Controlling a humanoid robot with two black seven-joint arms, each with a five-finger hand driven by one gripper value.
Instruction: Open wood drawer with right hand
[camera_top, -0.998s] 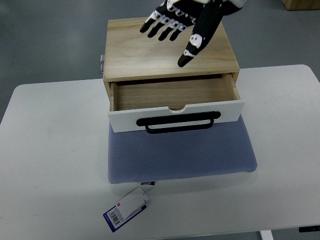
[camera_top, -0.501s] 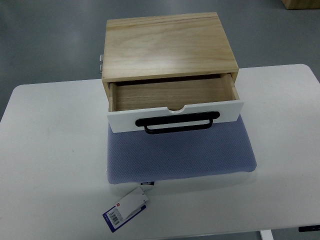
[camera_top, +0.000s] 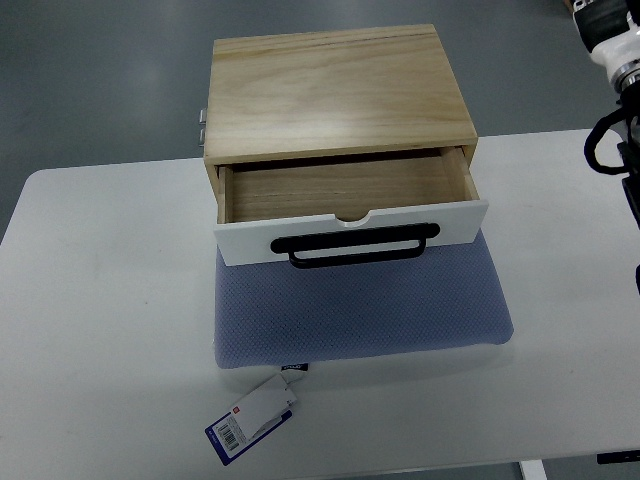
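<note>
Drawer (camera_top: 350, 205) of the wooden box (camera_top: 335, 90) stands pulled out toward the near side, its white front panel (camera_top: 352, 235) overhanging a blue-grey cushion (camera_top: 360, 310) on the white table (camera_top: 100, 320). A black handle (camera_top: 355, 247) runs across the panel, and the drawer's wooden floor shows bare inside

Right arm (camera_top: 618, 90) enters only at the upper right edge, where a white and black segment and a loop of dark cable are visible; the hand's fingers lie outside the frame, so whether they are spread or curled cannot be told. That arm is well apart from the drawer, off past the box's right side and touching nothing on the table

Box sits toward the far edge of the table, its back overhanging it, with a small metal fitting (camera_top: 202, 125) on its left wall. The cushion reaches forward from under the drawer front, and a tag (camera_top: 252, 420) with a barcode lies just beyond its near left corner. Wide bare tabletop lies to the left and right of the box and cushion, with a narrower strip along the near edge
</note>
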